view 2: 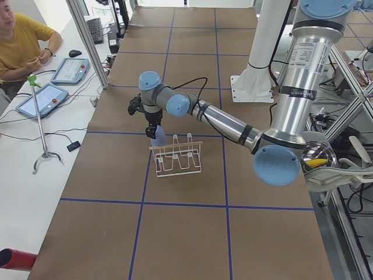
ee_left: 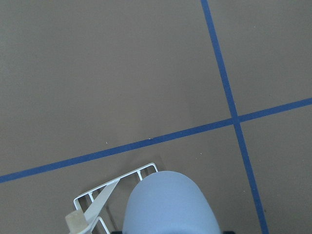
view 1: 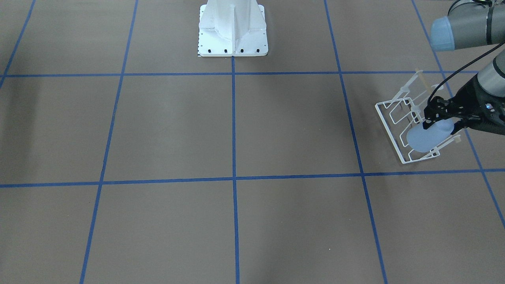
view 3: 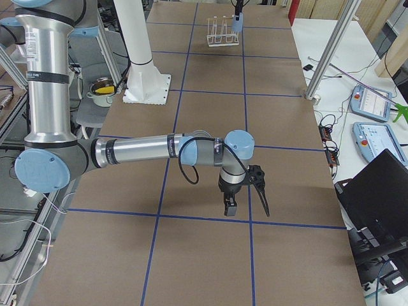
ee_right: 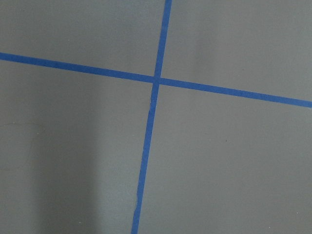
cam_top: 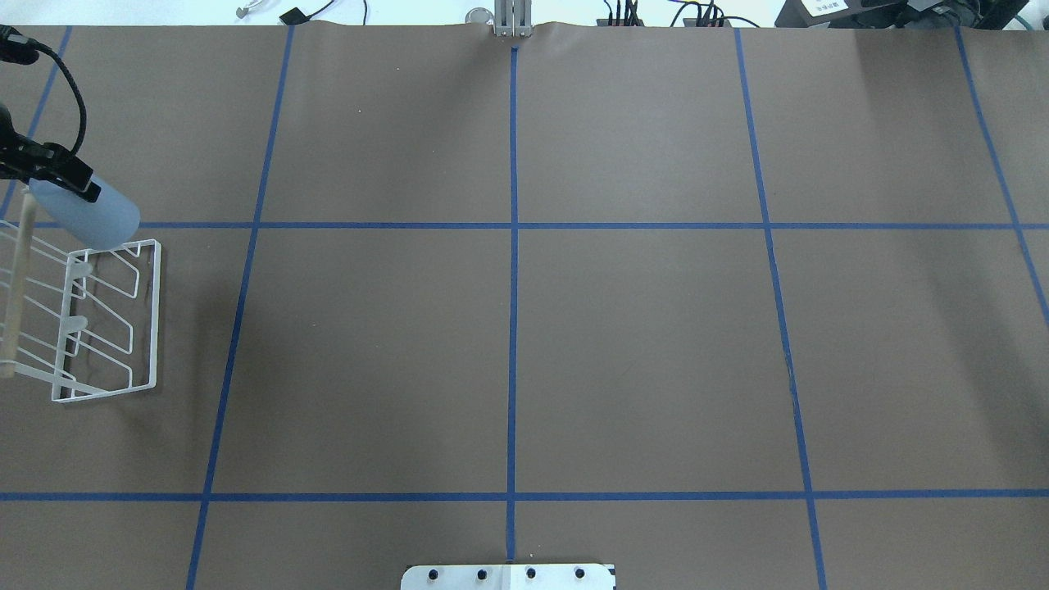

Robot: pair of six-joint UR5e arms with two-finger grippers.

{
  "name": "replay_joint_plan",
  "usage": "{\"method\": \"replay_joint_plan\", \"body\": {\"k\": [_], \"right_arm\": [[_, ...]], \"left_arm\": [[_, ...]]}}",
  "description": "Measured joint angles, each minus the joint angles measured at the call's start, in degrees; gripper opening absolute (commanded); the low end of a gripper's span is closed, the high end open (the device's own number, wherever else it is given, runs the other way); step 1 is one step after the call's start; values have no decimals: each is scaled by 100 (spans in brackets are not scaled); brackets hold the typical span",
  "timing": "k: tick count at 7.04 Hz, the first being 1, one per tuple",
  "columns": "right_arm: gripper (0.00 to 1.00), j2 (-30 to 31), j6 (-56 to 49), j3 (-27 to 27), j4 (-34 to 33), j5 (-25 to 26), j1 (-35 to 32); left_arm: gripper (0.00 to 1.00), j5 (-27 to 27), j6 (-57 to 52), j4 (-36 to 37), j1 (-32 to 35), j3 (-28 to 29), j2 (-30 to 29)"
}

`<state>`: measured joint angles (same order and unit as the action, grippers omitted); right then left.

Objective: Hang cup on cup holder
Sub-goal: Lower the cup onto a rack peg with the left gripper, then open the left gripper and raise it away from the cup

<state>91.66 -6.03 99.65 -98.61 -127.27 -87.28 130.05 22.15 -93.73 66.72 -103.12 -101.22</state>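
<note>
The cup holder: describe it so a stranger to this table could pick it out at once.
On the brown table with the blue tape grid, look to the robot's left edge. The cup holder stands there, the left tool holding the cup at one end. It alone is white wire, topped by a wooden rod.

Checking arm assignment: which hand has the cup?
The left hand: it grips the pale blue cup right at the cup holder. The right hand hangs far off, away from both.
</note>
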Motion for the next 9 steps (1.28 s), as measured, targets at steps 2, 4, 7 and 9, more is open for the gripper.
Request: {"method": "replay_joint_plan", "body": {"k": [2, 4, 7, 9], "right_arm": [[100, 1, -3, -12, 0, 0, 0], [100, 0, 0, -15, 0, 0, 0], [100, -6, 0, -15, 0, 0, 0], [100, -5, 4, -14, 0, 0, 0]], "left_arm": [[6, -203, 353, -532, -198, 243, 56], [69, -277, 435, -794, -266, 443, 60], [99, -287, 400, -1064, -281, 465, 57], [99, -256, 393, -1091, -250, 355, 13]]}}
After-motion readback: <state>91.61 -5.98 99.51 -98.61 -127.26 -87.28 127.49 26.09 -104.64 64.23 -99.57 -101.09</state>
